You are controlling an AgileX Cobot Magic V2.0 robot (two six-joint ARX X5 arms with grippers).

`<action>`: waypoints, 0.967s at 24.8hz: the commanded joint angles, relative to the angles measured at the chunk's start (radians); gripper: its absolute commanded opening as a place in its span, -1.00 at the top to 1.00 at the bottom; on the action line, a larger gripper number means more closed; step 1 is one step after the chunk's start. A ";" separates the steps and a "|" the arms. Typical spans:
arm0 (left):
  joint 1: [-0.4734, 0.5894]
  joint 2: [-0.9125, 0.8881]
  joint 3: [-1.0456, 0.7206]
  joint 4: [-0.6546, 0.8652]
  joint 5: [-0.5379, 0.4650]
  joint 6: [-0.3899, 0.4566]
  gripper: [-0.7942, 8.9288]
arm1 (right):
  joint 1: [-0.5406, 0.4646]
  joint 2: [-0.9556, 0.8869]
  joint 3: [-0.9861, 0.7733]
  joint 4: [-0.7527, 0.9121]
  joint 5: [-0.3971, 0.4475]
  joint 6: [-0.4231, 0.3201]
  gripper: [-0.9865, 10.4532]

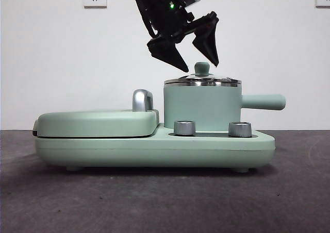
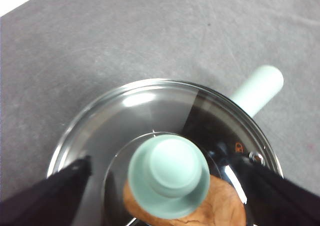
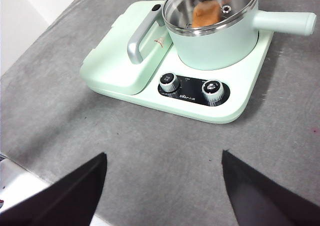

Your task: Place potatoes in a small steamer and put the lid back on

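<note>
Bare lab: grey table point(image 1: 154, 202), white wall point(image 1: 51, 63).

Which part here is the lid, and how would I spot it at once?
Start at the wide mint-green cooker base on the dark table. On its right stands the mint-green pot with a straight side handle. The lid is the round glass disc with a steel rim lying on the pot, topped by a small green knob; the griddle cover beside it is flat, opaque, with a chrome handle.
</note>
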 commanded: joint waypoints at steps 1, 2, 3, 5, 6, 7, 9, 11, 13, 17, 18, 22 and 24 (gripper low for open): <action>-0.002 -0.044 0.039 -0.036 -0.002 -0.028 -0.19 | 0.006 0.000 0.005 0.008 0.001 0.014 0.19; -0.002 -0.073 0.039 -0.068 -0.001 -0.029 -0.19 | 0.006 0.000 0.005 0.008 0.001 0.014 0.19; -0.003 -0.113 0.039 -0.118 -0.001 -0.029 -0.19 | 0.006 0.000 0.005 0.008 0.000 0.014 0.19; -0.005 -0.192 0.039 -0.241 -0.001 -0.030 -0.19 | 0.006 0.000 0.005 0.008 -0.001 0.013 0.19; -0.005 -0.229 0.039 -0.304 -0.002 -0.036 -0.19 | 0.006 0.001 0.005 0.008 -0.006 0.012 0.19; -0.005 -0.269 0.039 -0.371 -0.001 -0.044 -0.19 | 0.006 0.001 0.005 0.009 -0.018 0.008 0.19; 0.002 -0.355 0.038 -0.488 -0.001 -0.050 -0.18 | 0.006 0.002 0.005 0.015 -0.063 -0.017 0.19; 0.010 -0.440 0.027 -0.554 -0.002 -0.064 -0.16 | 0.006 0.002 0.005 0.026 -0.103 -0.045 0.19; 0.010 -0.528 -0.011 -0.607 -0.002 -0.075 -0.07 | 0.006 0.002 0.005 0.040 -0.116 -0.066 0.19; 0.002 -0.697 -0.179 -0.610 -0.001 -0.097 -0.05 | 0.006 0.003 0.005 0.058 -0.116 -0.094 0.19; 0.002 -0.736 -0.228 -0.606 0.000 -0.102 -0.05 | 0.006 0.003 0.005 0.058 -0.115 -0.101 0.19; 0.003 -0.882 -0.423 -0.591 0.001 -0.135 -0.05 | 0.006 0.003 0.005 0.058 -0.116 -0.122 0.19; 0.003 -0.968 -0.531 -0.550 0.001 -0.172 -0.05 | 0.006 0.004 0.005 0.058 -0.116 -0.132 0.19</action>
